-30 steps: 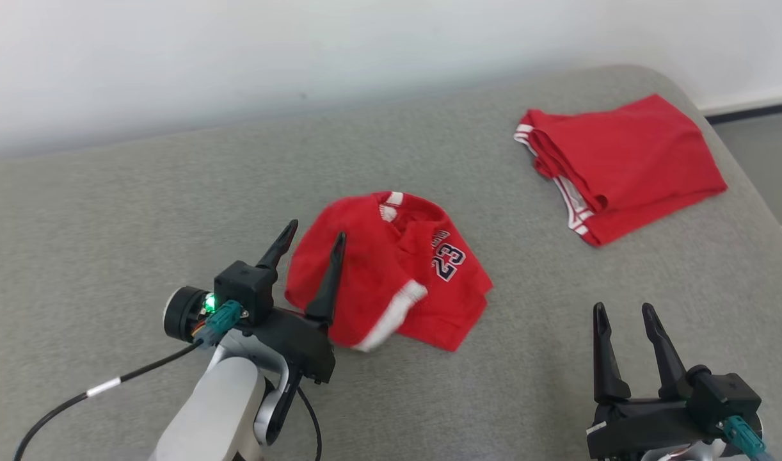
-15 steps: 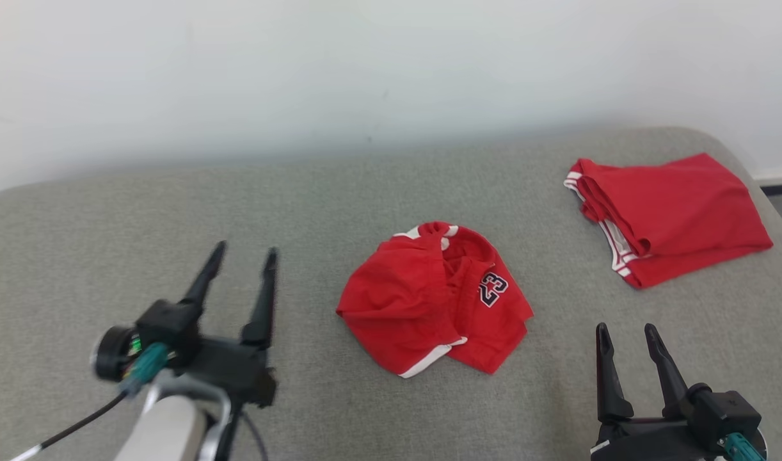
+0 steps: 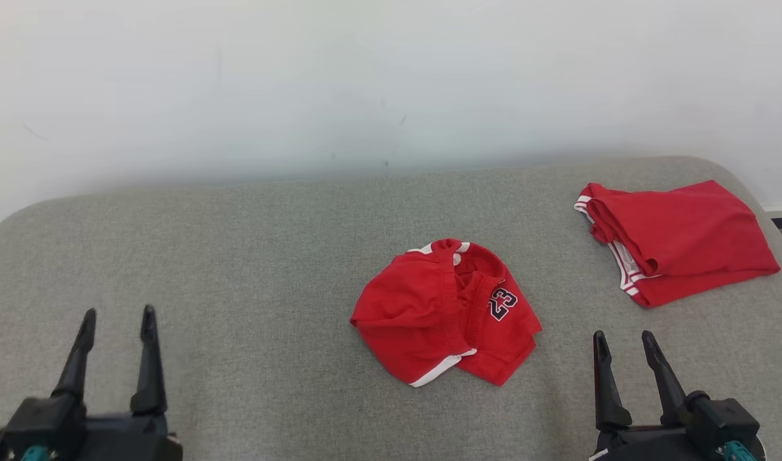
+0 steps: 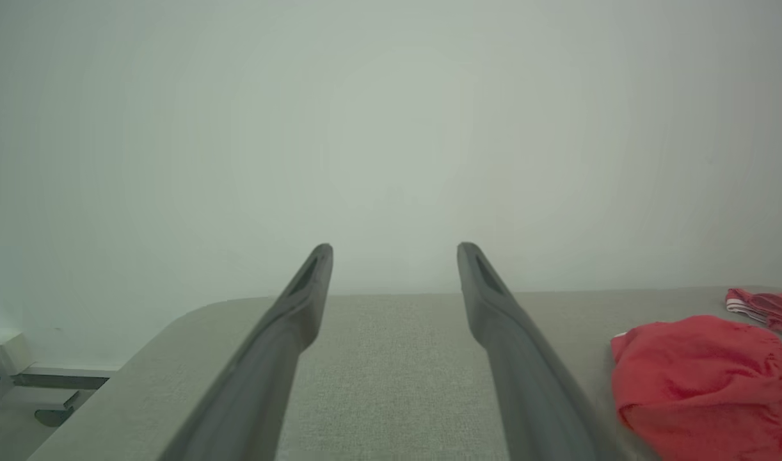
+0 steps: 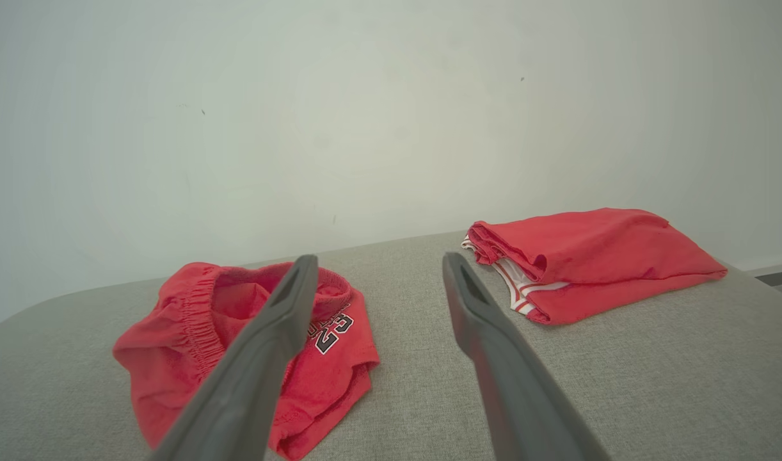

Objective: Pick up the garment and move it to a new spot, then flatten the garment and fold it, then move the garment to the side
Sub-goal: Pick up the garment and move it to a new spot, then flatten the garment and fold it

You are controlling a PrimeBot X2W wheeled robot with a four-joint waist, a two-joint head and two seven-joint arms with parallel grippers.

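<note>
Grey padded surface (image 3: 237, 256) runs up to a pale wall (image 3: 365, 77) ahead of you. Your left tool (image 3: 119, 310) was over the garment's left edge a second ago. It has since drawn back to the lower left of the head view, with its fingers spread and nothing between them. The head camera has tilted too, so don't read all of that shift as arm travel. Your right tool (image 3: 622, 334) has kept its place at the lower right, also released and empty.

The garment (image 3: 429, 320) lies in the middle of the surface, well apart from both tools. To my eye the drop at the new spot is done and you still have the flattening to do.

It is a pair of red shorts with white trim and a dark "23". They sit in a crumpled heap, with the elastic waistband puckered at the far side and one leg hem turned under. A folded red piece (image 3: 679, 240) rests at the far right
</note>
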